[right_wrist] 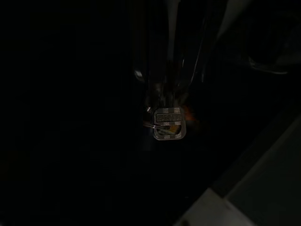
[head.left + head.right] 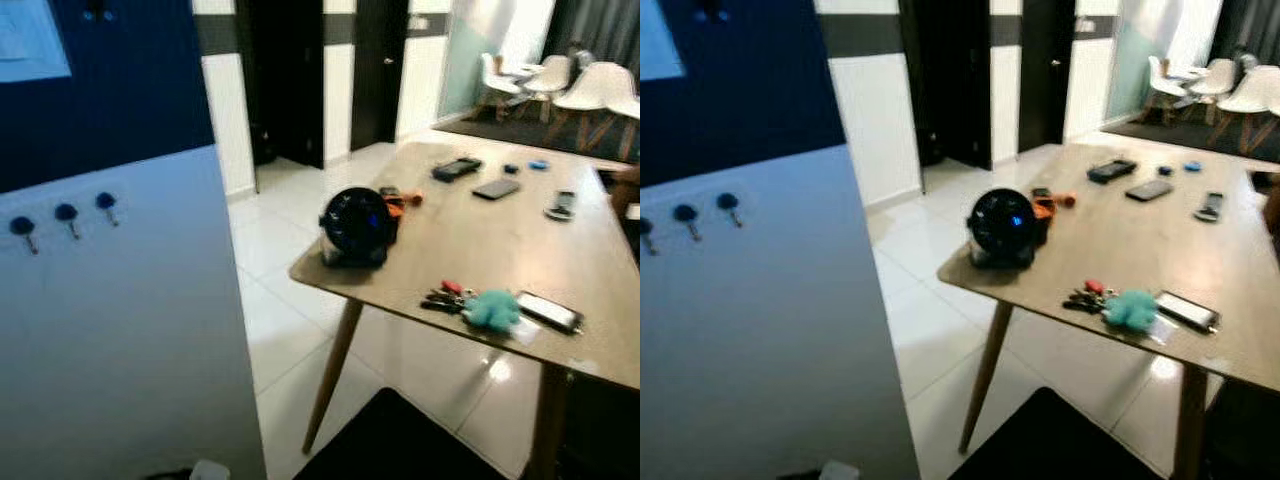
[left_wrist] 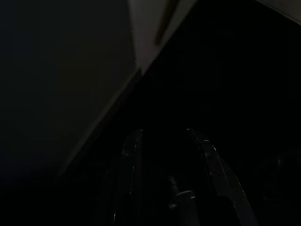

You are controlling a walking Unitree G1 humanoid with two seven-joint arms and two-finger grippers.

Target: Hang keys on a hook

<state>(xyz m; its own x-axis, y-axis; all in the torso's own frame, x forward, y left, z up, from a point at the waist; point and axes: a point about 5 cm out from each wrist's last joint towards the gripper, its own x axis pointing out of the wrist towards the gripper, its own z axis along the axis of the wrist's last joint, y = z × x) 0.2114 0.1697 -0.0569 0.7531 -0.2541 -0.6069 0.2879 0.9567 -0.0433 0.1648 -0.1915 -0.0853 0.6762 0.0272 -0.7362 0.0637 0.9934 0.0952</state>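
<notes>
Three blue-headed hooks (image 2: 66,214) stand in a row on the pale wall panel (image 2: 120,330) at my left, all bare. In the dark right wrist view, a small bunch of keys (image 1: 168,125) with a silver tag dangles from the tips of my right gripper (image 1: 167,96), which is shut on it. My left gripper (image 3: 162,139) hangs idle over dark floor, its two fingers (image 3: 129,150) apart. Another bunch of keys (image 2: 447,296) with a teal fluffy charm (image 2: 492,309) lies near the front edge of the wooden table (image 2: 470,240).
On the table are a round black device (image 2: 356,226), a phone (image 2: 549,311) next to the charm, and other phones and small items farther back. A black mat (image 2: 400,440) lies below. White tiled floor leads to dark doorways; white chairs (image 2: 585,90) stand at the back right.
</notes>
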